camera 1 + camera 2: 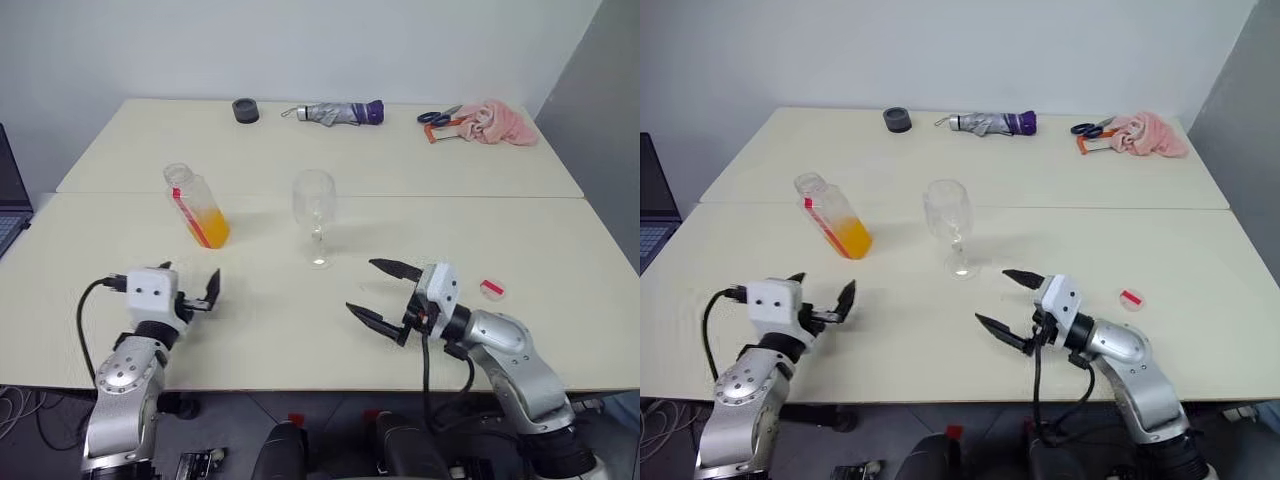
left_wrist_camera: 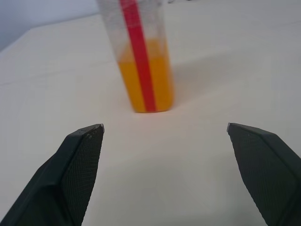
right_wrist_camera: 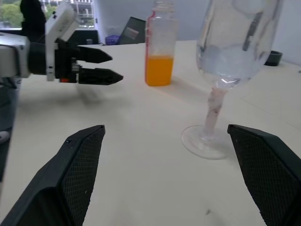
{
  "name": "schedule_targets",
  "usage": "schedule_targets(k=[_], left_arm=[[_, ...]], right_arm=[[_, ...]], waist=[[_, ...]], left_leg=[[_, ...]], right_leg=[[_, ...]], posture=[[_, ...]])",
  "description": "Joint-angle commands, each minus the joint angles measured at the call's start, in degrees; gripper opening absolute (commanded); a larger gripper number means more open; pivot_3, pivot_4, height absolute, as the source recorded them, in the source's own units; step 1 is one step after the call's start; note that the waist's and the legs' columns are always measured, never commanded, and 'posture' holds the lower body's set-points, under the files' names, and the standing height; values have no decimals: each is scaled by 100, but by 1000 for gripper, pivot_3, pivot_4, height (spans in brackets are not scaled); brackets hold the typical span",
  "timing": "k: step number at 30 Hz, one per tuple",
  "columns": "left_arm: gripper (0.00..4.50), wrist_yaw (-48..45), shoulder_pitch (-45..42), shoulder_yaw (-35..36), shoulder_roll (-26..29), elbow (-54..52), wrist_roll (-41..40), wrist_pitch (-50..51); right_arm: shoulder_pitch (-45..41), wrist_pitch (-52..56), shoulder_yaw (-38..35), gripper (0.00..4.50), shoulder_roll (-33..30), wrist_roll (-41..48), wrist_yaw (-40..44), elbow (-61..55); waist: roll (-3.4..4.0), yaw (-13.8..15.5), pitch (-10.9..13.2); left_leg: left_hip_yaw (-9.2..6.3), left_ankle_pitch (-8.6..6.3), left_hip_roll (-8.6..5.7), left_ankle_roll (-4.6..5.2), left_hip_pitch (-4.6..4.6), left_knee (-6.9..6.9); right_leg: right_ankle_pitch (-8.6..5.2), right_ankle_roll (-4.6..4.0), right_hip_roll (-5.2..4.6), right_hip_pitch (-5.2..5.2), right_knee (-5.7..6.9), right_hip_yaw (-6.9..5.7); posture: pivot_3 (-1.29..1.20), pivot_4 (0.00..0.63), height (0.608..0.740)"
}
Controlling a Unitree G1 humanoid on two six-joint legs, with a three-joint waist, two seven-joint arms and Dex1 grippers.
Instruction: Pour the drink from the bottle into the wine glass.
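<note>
Left end effector (image 1: 190, 288) spread wide, empty, low over the tabletop (image 1: 270, 330); right end effector (image 1: 383, 291) likewise spread, holding nothing. I see the bottle (image 1: 196, 205) standing uncapped ahead of the left one, drink (image 1: 211, 226) in its lower part. Wine glass (image 1: 315, 213) upright beside it.

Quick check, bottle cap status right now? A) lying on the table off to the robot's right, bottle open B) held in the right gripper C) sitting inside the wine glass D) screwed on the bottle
A: the bottle has a bare open neck, and the red-and-white cap lies on the table beyond the open right gripper, apart from the wine glass.
</note>
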Motion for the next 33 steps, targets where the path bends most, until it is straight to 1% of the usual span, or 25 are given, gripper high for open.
schedule_targets(k=[1,6,11,21,33], left_arm=[[4500,76,-215,170,115,178,54,-187],[4500,-145,-569,196,230,430,-172,-97],[4500,-534,-1044,181,510,861,-337,-88],[4500,-815,-1716,128,764,1535,-402,-136],[4500,-1192,-2348,111,930,2295,-458,-243]], right_arm=[[-12,214,11,4457,-97,272,99,-438],[-351,482,-5,4457,-99,315,22,-432],[-554,677,37,4457,-117,328,-45,-554],[-436,819,116,4457,-159,272,-215,-886],[-364,593,234,4457,-190,150,-186,-763]], waist=[[-1,12,0],[-2,17,-1],[-4,30,-3],[-5,46,-3],[-5,59,-3]], left_leg=[[0,0,0,0,0,0],[1,1,-2,-1,-1,1],[-2,2,-3,-4,-2,-1],[-5,2,-1,-4,-5,-1],[-6,2,-2,-4,-5,0]], right_leg=[[0,0,0,0,0,-1],[-1,2,3,0,0,-1],[1,0,4,0,-1,-7],[1,0,2,0,0,-10],[1,0,3,0,0,-13]], posture=[[0,150,740],[0,150,740],[0,150,740],[0,150,740],[0,150,740]])
